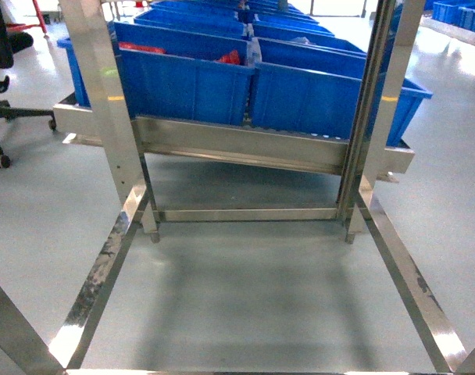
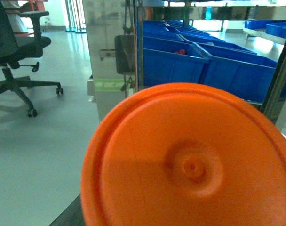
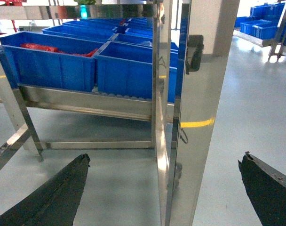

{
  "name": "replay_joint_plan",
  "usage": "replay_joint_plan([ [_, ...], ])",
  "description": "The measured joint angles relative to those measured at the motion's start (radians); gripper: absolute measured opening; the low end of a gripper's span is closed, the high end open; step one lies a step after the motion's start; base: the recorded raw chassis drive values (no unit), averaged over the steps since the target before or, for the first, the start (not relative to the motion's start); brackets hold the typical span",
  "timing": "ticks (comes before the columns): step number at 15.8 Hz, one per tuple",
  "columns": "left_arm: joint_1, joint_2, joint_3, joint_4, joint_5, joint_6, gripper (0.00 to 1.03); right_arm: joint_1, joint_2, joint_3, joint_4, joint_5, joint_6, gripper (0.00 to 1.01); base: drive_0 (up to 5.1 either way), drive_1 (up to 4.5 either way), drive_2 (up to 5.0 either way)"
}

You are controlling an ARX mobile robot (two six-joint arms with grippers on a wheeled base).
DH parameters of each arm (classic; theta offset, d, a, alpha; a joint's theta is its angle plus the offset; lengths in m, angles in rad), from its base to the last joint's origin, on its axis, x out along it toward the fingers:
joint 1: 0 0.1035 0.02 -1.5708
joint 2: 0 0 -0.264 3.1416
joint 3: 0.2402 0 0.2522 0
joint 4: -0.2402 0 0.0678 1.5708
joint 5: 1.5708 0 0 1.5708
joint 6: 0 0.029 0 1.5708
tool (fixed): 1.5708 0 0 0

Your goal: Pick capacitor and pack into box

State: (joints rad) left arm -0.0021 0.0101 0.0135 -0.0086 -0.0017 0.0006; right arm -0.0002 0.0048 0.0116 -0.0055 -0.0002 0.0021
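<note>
Gaping wide, the right gripper [image 3: 164,188] shows two dark fingertips [image 3: 53,193] at the frame's lower corners with nothing between them, facing a steel rack post [image 3: 199,94]. A round orange lid-like disc [image 2: 190,160] fills the left wrist view, most likely held by that gripper. Blue bins [image 1: 245,78] sit on the rack; no capacitor is identifiable

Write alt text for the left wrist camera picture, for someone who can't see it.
A large round orange disc with a small central dimple fills most of the frame, very close to the lens, hiding the left gripper. Behind it, blue plastic bins sit on a steel rack, and a black office chair stands on the pale floor at left.
</note>
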Motion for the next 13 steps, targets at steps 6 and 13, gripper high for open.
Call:
replay_joint_plan([
  [6, 0.000, 0.000, 0.000, 0.002, 0.001, 0.000, 0.44, 0.000, 0.000, 0.000, 0.000, 0.000, 0.000, 0.98, 0.0, 0.00, 0.0],
  [13, 0.000, 0.000, 0.000, 0.003, 0.002, 0.000, 0.44, 0.000, 0.000, 0.000, 0.000, 0.001, 0.000, 0.98, 0.0, 0.00, 0.0],
])
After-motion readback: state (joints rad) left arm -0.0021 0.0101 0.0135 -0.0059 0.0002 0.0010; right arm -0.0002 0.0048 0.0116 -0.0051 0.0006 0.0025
